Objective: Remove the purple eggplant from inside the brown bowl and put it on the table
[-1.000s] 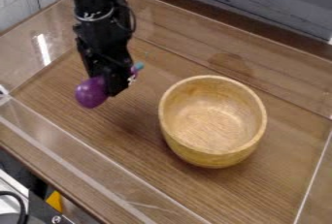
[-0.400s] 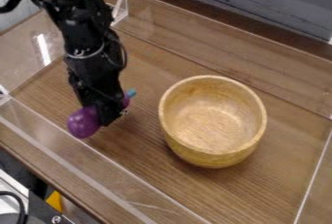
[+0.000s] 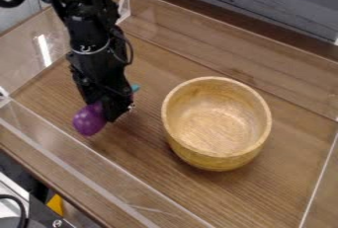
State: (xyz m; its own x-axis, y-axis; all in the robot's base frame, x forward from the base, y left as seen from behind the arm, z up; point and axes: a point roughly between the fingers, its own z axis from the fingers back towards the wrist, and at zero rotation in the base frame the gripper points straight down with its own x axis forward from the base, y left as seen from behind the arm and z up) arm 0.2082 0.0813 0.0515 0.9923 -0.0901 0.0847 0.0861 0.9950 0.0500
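The 1 camera view looks down at an angle on the table (image 3: 251, 188), a brown wood-grain top with clear acrylic walls (image 3: 79, 188) along its edges. The black arm reaches down from the upper left, its gripper (image 3: 101, 112) pointing straight down with the jaws pinched on the purple eggplant (image 3: 89, 120). The eggplant hangs at the gripper's tip, low over the table's left part or touching it; which, I cannot tell. The brown bowl (image 3: 216, 122) stands well apart to the right, upright, its grained inside bare.
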